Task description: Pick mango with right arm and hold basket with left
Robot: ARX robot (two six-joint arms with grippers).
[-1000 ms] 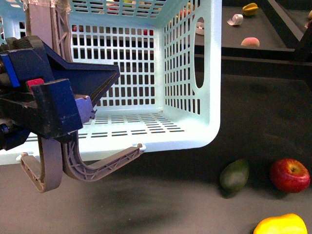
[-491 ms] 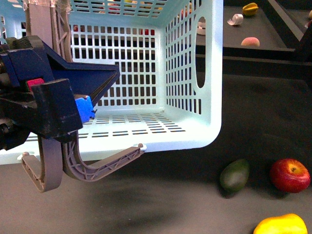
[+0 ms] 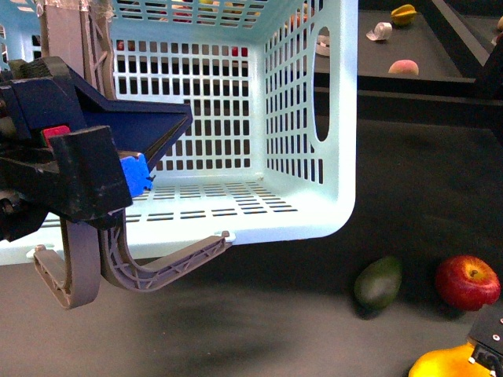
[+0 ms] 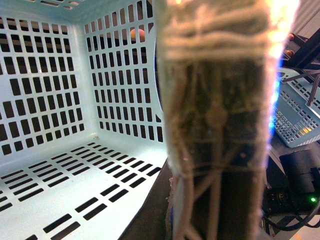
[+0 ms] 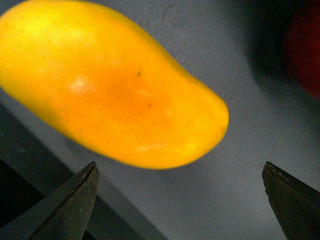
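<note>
Gripping the basket (image 3: 342, 118), the left gripper (image 3: 78, 169) sits at the near left of the front view. Its dark blue jaws are closed where the basket's two grey-brown handles (image 3: 169, 267) pass through it, one a flat band and one latticed. Which of the two it actually pinches cannot be told. In the left wrist view one handle (image 4: 220, 125), wrapped in clear, shiny tape, fills the middle of the frame, with the basket's slotted floor and walls (image 4: 60, 175) beside it. One mango (image 3: 448, 364) lies on the dark worktop (image 3: 259, 330) at the near right, well apart from the basket. The right gripper (image 3: 489, 345) hangs just over its end. From the right wrist, its two black fingertips (image 5: 75, 200) are spread wide, and the mango (image 5: 115, 90) lies beyond them, touched by neither. One red apple (image 3: 468, 281) and one dark green fruit (image 3: 378, 283) rest near each other between mango and basket. On the raised surface behind lie one yellow starfruit (image 3: 403, 14), one pinkish fruit (image 3: 403, 67) and one small white object (image 3: 380, 31).
</note>
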